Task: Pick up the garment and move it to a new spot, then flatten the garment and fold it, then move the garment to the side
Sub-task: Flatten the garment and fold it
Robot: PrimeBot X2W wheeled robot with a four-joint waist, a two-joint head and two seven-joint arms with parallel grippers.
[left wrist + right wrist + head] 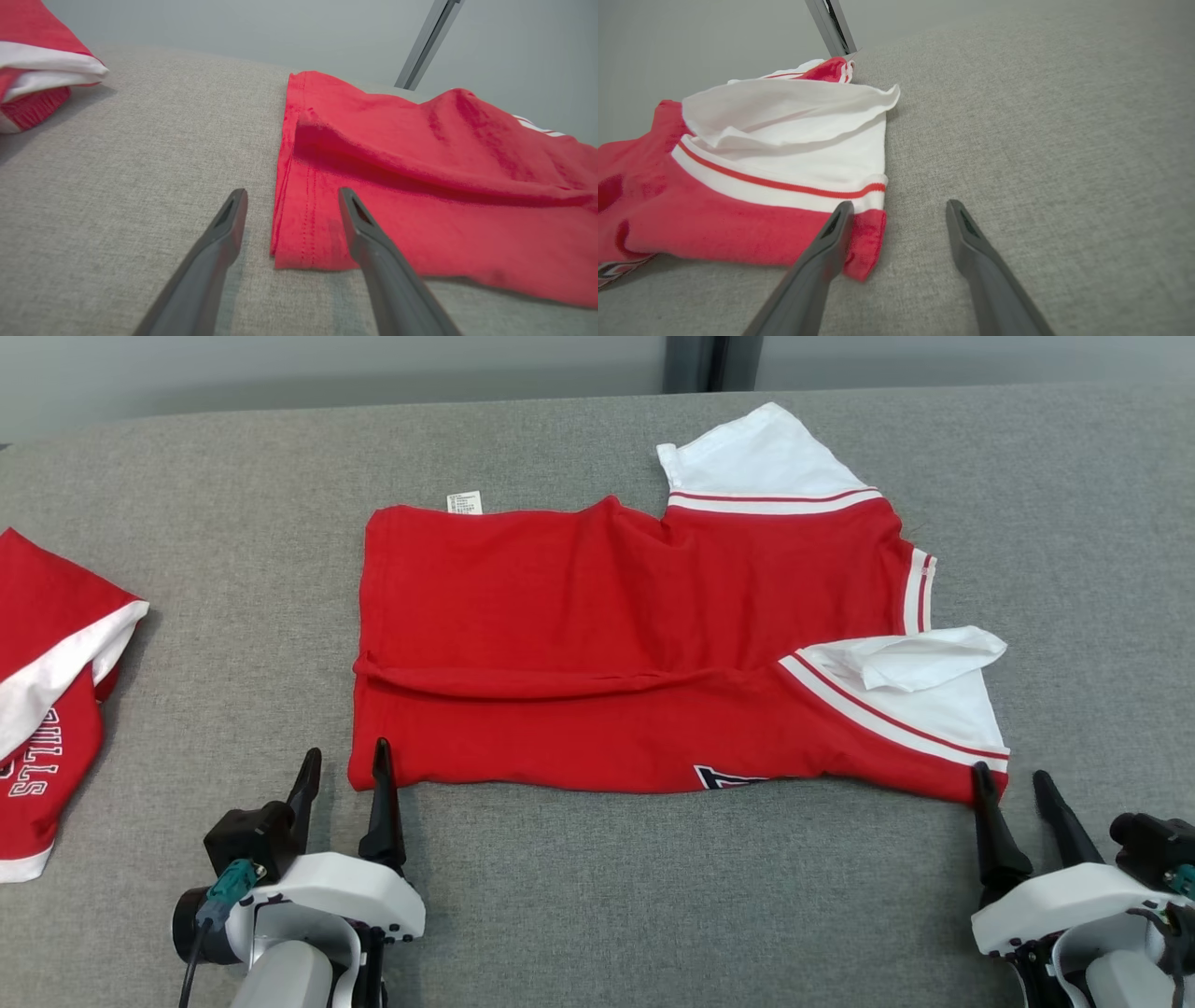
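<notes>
L hand: open, empty; garment corner lies just ahead, beneath its right finger.
R hand: open, empty; hem corner at its left finger.
Risk: pinch takes top layer only, so fold peels open on bench.
Risk 2: loose white sleeve ahead of R hand bunches.

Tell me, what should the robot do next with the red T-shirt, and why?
Probably close the right gripper on the near right corner at its fingers. The left gripper and it stand open at the red T-shirt's near corners, holding nothing, while the crumpled white sleeve bunches up.
</notes>
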